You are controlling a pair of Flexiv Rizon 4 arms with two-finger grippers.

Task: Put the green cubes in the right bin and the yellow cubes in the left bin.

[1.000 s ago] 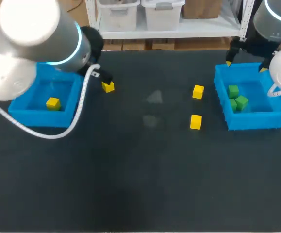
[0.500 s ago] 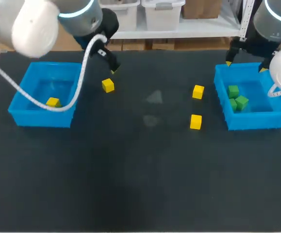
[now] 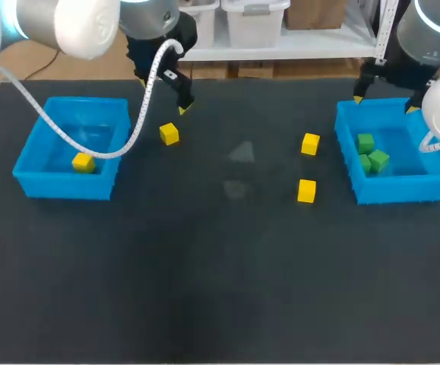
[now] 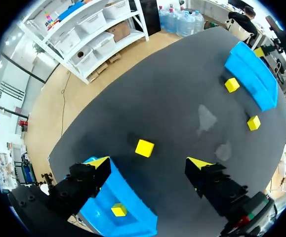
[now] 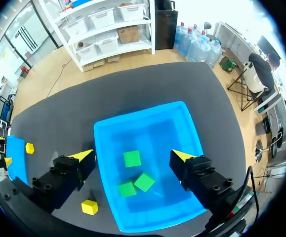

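Swinging away from the blue plastic left bin (image 3: 60, 187), the left gripper (image 4: 149, 163) is hovering open over a rigid yellow cube (image 3: 169, 134) on the table (image 3: 220, 266); likely light, it is inviting a grip across opposite faces.

Left bin (image 3: 61, 186), right bin (image 3: 403, 191) — loose cubes (image 3: 306, 191) between

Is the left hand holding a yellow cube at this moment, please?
No, the left hand is open, and the nearest yellow cube lies untouched on the table ahead of it.
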